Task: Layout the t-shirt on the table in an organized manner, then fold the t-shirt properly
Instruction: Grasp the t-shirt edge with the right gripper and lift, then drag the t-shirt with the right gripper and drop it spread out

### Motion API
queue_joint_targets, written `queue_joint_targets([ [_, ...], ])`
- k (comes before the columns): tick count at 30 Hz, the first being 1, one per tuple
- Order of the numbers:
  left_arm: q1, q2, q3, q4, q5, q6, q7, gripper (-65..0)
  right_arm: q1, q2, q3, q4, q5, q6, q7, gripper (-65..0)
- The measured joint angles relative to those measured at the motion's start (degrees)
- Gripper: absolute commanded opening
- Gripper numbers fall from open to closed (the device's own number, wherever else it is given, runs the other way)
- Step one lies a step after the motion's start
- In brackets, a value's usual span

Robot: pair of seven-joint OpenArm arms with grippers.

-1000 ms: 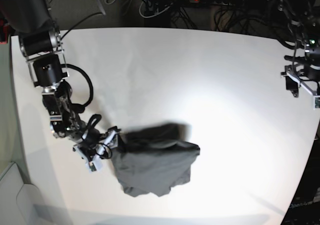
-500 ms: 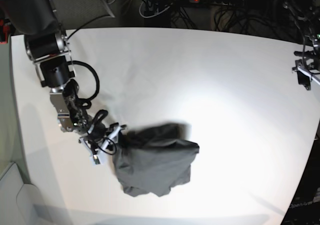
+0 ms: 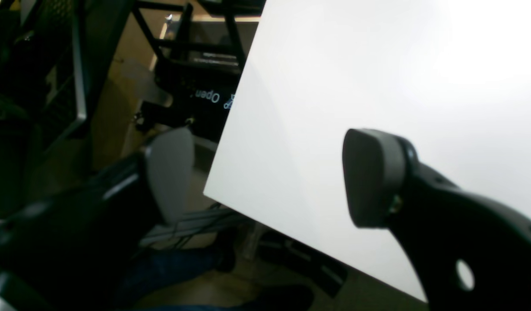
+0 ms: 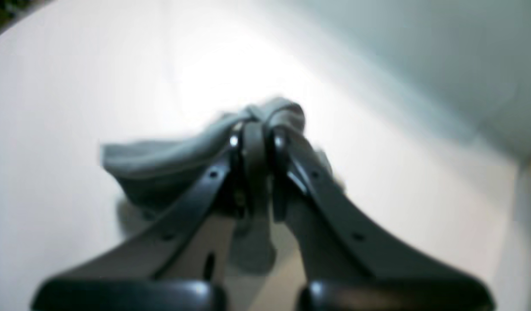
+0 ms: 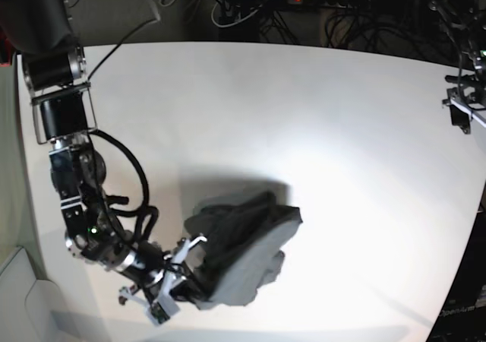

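**Right gripper pinches bunched shirt near the table's front-left corner**

The dark charcoal-grey cloth t-shirt (image 5: 243,247) lies crumpled in a heap on the large, smooth white table (image 5: 319,129), toward the front edge and left of the middle as the base view shows it. Its mass is folded over itself, with a paler underside turned up along the lower side, and neither collar nor sleeves can be made out.

The right gripper (image 5: 182,277) is rising well above the table near the front-left corner, at the heap's near-left end. In the right wrist view its two dark fingers (image 4: 287,172) are pressed together on a gathered ridge of the grey cloth, which bulges out past the fingertips and drapes off to the left. The view is blurred, so which part of the garment is caught cannot be told.

The left gripper (image 3: 265,172) hangs at the far-right edge of the table, well apart from the shirt. Its rounded dark pads (image 3: 371,172) stand spread wide with only bare white tabletop and the table's edge between them, holding nothing.
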Motion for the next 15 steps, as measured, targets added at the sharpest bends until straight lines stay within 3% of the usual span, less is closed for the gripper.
queue_joint_targets([
  [6,1.5,-0.1,-0.2,0.3,0.1,0.0,0.4,-12.4,4.3,-0.4,3.3,17.1,0.3,0.1,-7.8,-65.0],
  [15,3.9,0.0,-0.2,0.6,0.6,0.0,-1.6,-12.4,13.3,-1.4,7.0,20.8,0.5,0.2,-10.6,-65.0],
])
